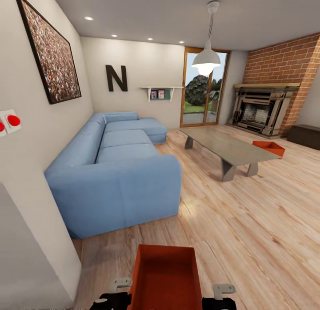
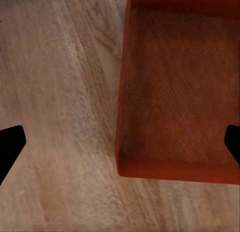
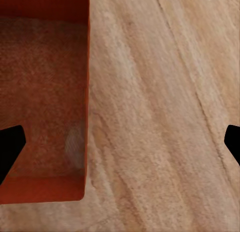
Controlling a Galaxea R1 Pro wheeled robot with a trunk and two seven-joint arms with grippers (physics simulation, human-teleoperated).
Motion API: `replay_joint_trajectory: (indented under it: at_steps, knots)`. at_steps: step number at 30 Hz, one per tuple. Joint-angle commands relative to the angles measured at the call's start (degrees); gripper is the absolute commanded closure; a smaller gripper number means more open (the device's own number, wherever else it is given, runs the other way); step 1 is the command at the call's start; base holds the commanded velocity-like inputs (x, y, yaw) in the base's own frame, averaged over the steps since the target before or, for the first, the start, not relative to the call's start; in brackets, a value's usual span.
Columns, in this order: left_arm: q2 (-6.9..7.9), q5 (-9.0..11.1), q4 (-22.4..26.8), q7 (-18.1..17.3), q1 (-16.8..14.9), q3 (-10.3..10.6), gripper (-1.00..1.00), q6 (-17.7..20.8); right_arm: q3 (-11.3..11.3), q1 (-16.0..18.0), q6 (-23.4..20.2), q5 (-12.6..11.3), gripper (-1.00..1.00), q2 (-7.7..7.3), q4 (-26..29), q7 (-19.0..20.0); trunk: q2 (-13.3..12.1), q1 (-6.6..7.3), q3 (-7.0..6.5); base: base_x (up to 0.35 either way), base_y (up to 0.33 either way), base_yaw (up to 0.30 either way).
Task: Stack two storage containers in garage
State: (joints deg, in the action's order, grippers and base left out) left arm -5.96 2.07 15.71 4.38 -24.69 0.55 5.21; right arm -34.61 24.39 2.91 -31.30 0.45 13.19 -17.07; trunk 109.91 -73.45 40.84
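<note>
Both containers in the living room; carrying not yet begun.

The near storage container (image 1: pixel 165 274) sits on the wood-plank floor (image 1: pixel 249 221) in front of the robot, past the sofa's (image 1: pixel 115 172) near end, with the left gripper (image 2: pixel 120 144) and right gripper (image 3: pixel 120 144) spread wide, each straddling one of its long walls and gripping nothing. The second container (image 1: pixel 269 148) lies on the floor beside the low table's (image 1: pixel 231 150) far right corner. Nothing has reached the garage, so the grasp, both trips and the stacking all appear to remain.
</note>
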Motion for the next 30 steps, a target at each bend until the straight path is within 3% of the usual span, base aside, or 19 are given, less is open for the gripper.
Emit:
replay_joint_trajectory:
  at_steps: [1, 8, 13, 18, 24, 30]
  knots:
    - [-0.01, 0.2, 0.1, 0.2, 0.0, 0.1, -1.0, 0.3, -0.5, 0.0, 0.3, -0.6, -1.0, 0.0, 0.0, -0.2, 0.4, -0.22, 0.32, 0.0, 0.0, 0.152]
    - [-0.18, 0.1, 0.3, 0.6, 0.0, 0.1, -1.0, 0.4, -0.5, 0.0, 0.3, -0.4, -1.0, -0.02, 0.8, -0.2, 3.2, -1.76, 2.12, 0.0, 0.0, 0.156]
    - [-0.2, 0.1, 0.7, 0.6, 0.0, 0.1, -1.0, 0.4, -0.5, 0.0, 0.8, -0.3, -1.0, -0.1, 1.0, -0.4, 3.2, -1.76, 2.27, 0.0, 0.0, 0.05]
    - [-0.24, 0.1, 0.7, 0.7, 0.0, 0.0, -1.0, 0.4, -0.5, 0.0, 0.9, -0.3, -1.0, 0.12, 1.9, -4.5, 3.2, -1.76, 2.28, 0.0, 0.0, -0.229]
    - [-0.28, 0.0, 0.7, 0.7, 0.0, 0.1, -1.0, 0.4, -0.5, 0.0, 0.9, -0.3, -1.0, 0.01, 2.6, -4.8, 3.2, -1.76, 2.28, 0.0, 0.0, -0.254]
    - [-0.2, 0.0, 0.7, 0.7, 0.0, 0.1, -1.0, 0.4, -0.5, 0.0, 0.9, -0.3, -1.0, 0.07, 2.6, -4.7, 3.2, -1.76, 2.28, 0.0, 0.0, -0.049]
